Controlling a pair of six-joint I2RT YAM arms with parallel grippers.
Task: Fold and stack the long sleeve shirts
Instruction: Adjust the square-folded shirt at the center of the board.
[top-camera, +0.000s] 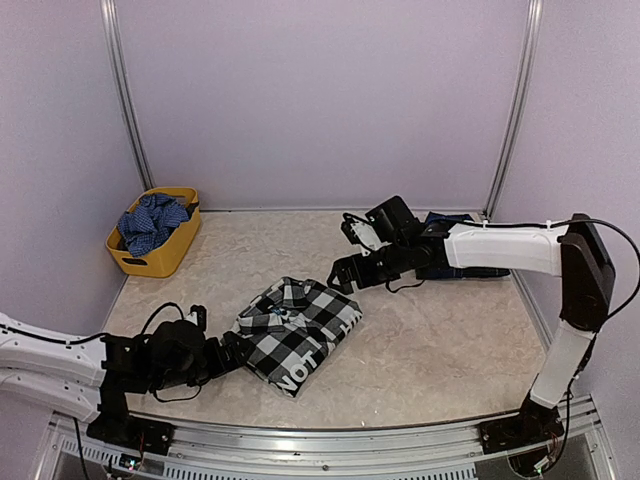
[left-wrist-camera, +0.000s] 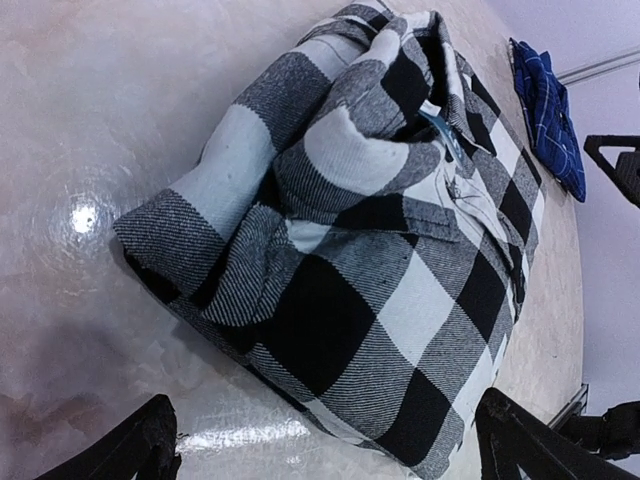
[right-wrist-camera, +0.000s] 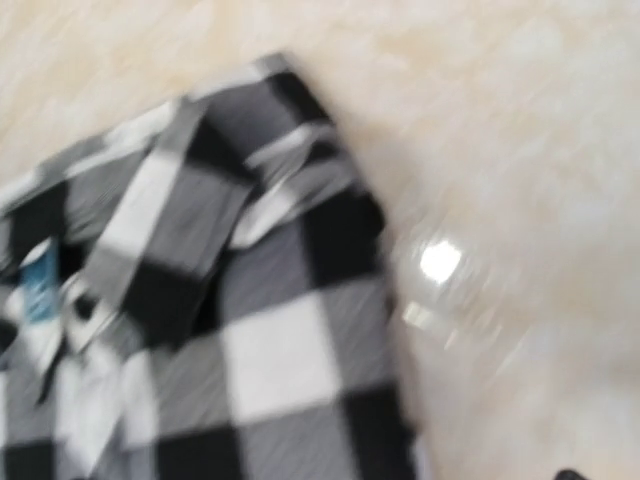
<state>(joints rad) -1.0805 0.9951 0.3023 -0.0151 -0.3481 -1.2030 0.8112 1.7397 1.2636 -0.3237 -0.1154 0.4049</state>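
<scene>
Check shirt: the black-and-white check shirt (top-camera: 298, 333) is laid as a folded bundle near the middle of the table (top-camera: 450, 350), collar uppermost. White lettering on a black band (top-camera: 300, 380) is seen along its near edge.
Navy shirt: the navy blue plaid shirt (left-wrist-camera: 545, 105) is laid flat at the far right of the table, well apart from the check shirt and partly covered by the right arm in the top view.
Stacking: the two shirts are not stacked.
Left gripper: the left gripper (top-camera: 235, 352) is set low at the near left corner of the check shirt. Its fingers (left-wrist-camera: 140, 445) are spread wide to either side of the bundle's corner, and nothing is held.
Right gripper: the right gripper (top-camera: 342, 273) is held just beyond the far right edge of the check shirt. In the top view its jaws are seen parted, with nothing between them. The wrist view is blurred.
Basket: a yellow basket (top-camera: 150, 262) is placed at the far left of the table, with crumpled blue cloth (top-camera: 150, 225) inside it.
</scene>
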